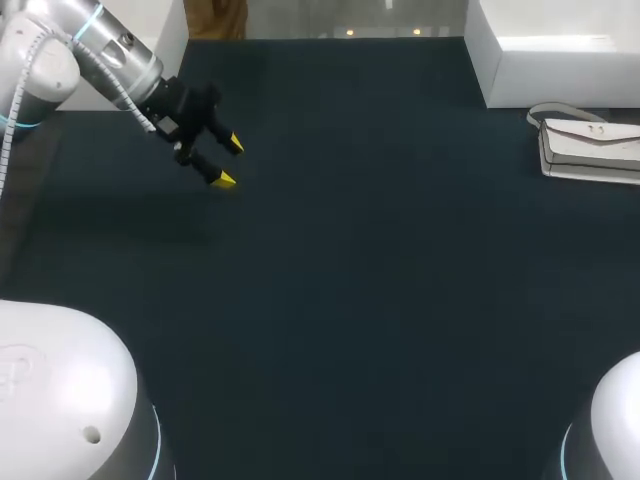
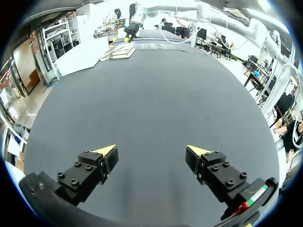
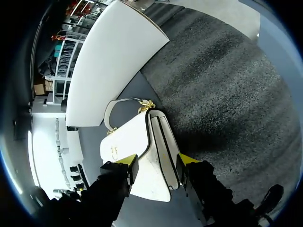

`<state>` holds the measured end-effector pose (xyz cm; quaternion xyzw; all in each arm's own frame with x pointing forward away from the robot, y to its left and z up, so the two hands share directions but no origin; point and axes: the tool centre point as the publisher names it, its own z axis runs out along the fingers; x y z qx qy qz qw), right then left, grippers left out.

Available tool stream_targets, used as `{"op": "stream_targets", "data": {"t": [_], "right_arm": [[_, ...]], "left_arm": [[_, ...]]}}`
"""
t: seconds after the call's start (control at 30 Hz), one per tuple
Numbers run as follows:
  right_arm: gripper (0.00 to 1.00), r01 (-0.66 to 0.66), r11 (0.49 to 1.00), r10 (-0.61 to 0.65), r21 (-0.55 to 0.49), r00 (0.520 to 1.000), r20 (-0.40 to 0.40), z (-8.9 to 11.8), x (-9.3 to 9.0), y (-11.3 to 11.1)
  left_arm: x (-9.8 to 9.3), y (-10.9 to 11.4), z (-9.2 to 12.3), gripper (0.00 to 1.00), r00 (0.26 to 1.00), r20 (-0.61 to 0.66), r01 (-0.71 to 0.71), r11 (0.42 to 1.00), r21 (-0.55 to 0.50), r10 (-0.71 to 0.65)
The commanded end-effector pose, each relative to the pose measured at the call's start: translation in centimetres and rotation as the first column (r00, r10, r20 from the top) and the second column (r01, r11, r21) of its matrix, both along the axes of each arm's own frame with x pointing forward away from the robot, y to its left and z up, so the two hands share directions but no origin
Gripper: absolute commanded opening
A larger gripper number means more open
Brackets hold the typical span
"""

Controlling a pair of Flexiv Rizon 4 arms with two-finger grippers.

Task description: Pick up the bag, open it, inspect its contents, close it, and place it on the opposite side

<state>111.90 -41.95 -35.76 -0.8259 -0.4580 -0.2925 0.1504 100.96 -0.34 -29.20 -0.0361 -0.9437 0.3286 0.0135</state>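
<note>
A white handbag (image 1: 590, 145) with a strap and a gold clasp lies flat at the table's far right edge. In the right wrist view the bag (image 3: 142, 156) sits directly under my right gripper (image 3: 157, 161), whose yellow tips stand apart over its flap and side edge, open. My left gripper (image 1: 228, 162) hovers over the table's far left, wide open with nothing between its fingers. From the left wrist view (image 2: 151, 153) the bag (image 2: 120, 51) shows far across the table, with my right gripper (image 2: 129, 38) just above it.
A large white box (image 1: 560, 50) stands at the back right corner, right behind the bag; it also shows as a white wall (image 3: 109, 61) ahead of the bag. The dark table mat (image 1: 350, 280) stretches between the two arms.
</note>
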Motion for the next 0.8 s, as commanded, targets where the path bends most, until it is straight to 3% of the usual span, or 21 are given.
{"op": "stream_targets", "data": {"t": [0.03,0.43,0.57,0.63,0.8], "right_arm": [[0.49,-0.141,0.983,0.158,0.118,0.977,-0.144,0.2,0.1,-0.3],[0.36,-0.169,0.978,0.188,0.126,0.969,-0.161,-0.5,-0.2,1.0],[0.22,-0.173,0.976,0.194,0.131,0.967,-0.165,-0.6,-0.5,1.1],[0.00,-0.174,0.975,0.196,0.137,0.967,-0.165,-0.7,-0.6,1.2],[0.00,-0.185,0.969,0.209,0.164,0.966,-0.149,-0.6,-1.1,1.5]], "left_arm": [[0.0,0.0,-0.1,1.00,1.000,0.001,0.000,1.000,-0.002,0.000],[0.0,0.0,-0.1,1.00,1.000,0.001,0.000,1.000,-0.002,0.000],[0.0,0.0,-0.1,1.00,1.000,0.001,0.000,1.000,-0.002,0.000],[0.0,0.0,-0.1,1.00,1.000,0.001,0.000,1.000,-0.002,0.000],[0.0,0.0,-0.1,1.00,1.000,0.001,0.000,1.000,-0.002,0.000]]}}
